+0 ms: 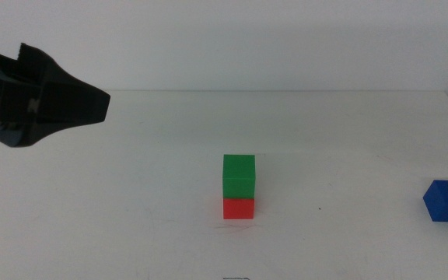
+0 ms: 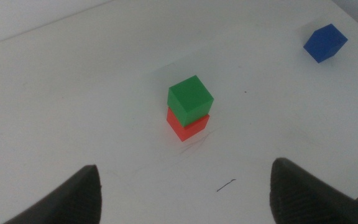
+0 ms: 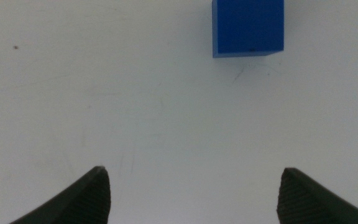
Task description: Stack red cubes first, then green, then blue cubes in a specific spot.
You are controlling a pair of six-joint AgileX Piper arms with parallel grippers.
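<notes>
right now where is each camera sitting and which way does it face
Middle view: looks forward and down over the white table at the green cube stacked on the red cube; left gripper enters left.
Left wrist view: above the table, facing the stack; open jaws below.
Right wrist view: looks down near the blue cube; right gripper jaws open.
Shared: middle and left wrist both show the stack and blue cube.
</notes>
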